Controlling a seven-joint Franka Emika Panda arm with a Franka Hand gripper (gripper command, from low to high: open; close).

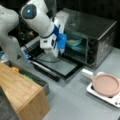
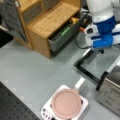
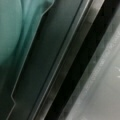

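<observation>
Teal bowl (image 1: 74,41) sits inside oven (image 1: 100,37), on rack, behind lowered door (image 1: 60,65). Gripper (image 1: 60,51) at oven mouth, just above door, near bowl; finger spread cannot be told. Wrist view: teal rim (image 3: 15,32) close, at upper left, beside dark tray edge. Advice: approach level, keep clear of door and oven roof, close on rim only. Pink pan (image 1: 106,85) on hotplate (image 2: 47,111), well apart on desk (image 1: 72,100).

Open oven door (image 1: 58,65) bars the low approach, teal bowl (image 1: 74,41) sits in the oven cavity, bare counter (image 1: 72,100) before the pan (image 1: 105,84)
</observation>
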